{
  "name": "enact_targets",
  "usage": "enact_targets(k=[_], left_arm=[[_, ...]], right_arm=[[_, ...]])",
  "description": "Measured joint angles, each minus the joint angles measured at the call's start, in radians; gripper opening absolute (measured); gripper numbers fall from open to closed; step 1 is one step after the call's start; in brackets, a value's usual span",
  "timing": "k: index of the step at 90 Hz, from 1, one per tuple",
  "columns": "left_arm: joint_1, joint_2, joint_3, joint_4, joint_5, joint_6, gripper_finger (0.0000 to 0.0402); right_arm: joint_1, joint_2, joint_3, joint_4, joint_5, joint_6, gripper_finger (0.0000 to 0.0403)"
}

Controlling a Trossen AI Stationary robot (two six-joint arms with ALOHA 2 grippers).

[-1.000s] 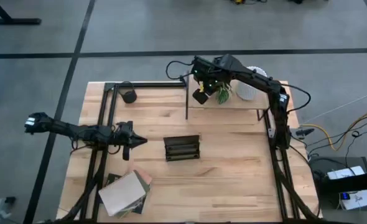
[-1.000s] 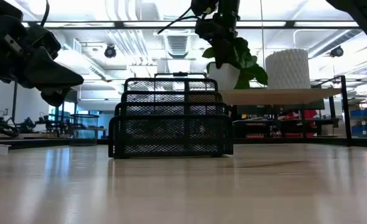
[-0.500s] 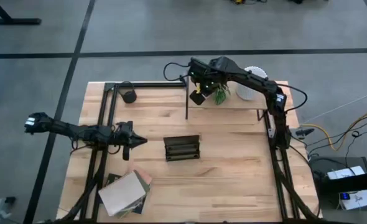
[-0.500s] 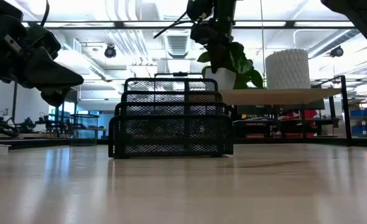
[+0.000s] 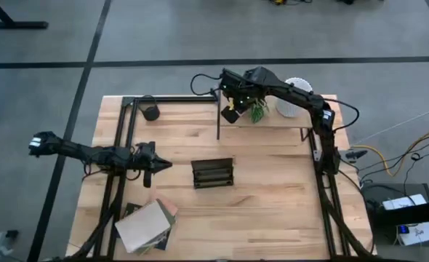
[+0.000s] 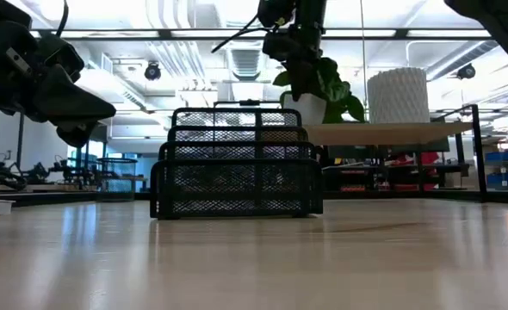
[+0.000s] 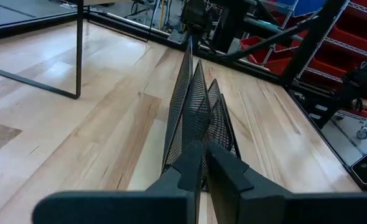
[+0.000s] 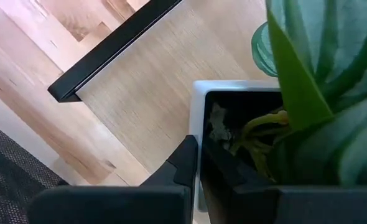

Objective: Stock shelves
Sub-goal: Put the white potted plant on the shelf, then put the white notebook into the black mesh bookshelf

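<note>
Potted plant [image 5: 257,110] pinched by its rim on the shelves [image 5: 273,120], at the table's far right.

The right gripper [image 8: 198,163] clamps the white pot's wall; top-heavy, rigid, probably slippery, so rim grip suits. White ribbed vase [image 5: 293,98] stands just beside; mesh rack [image 5: 212,173] mid-table. Left gripper [image 7: 201,163] hovers closed, empty.

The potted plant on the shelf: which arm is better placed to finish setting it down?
The right. Its gripper is shut on the plant pot over the shelf. The left gripper hangs shut beside the mesh rack.
</note>
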Motion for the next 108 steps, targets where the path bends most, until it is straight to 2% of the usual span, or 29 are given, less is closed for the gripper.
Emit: enact_targets(k=[12, 39, 55, 71, 108], left_arm=[[0.0, 0.0, 0.0, 0.0, 0.0, 0.0, 0.0006], [0.0, 0.0, 0.0, 0.0, 0.0, 0.0, 0.0006], [0.0, 0.0, 0.0, 0.0, 0.0, 0.0, 0.0006], [0.0, 0.0, 0.0, 0.0, 0.0, 0.0, 0.0006], [0.0, 0.0, 0.0, 0.0, 0.0, 0.0, 0.0006]], right_arm=[[0.006, 0.0, 0.0, 0.005, 0.009, 0.0, 0.0015], [0.01, 0.0, 0.002, 0.022, 0.065, 0.016, 0.0094], [0.01, -0.001, 0.002, 0.027, 0.097, 0.019, 0.0117], [0.019, -0.001, 0.002, 0.062, 0.097, 0.027, 0.0118], [0.05, -0.056, 0.004, 0.124, 0.097, 0.026, 0.0072]])
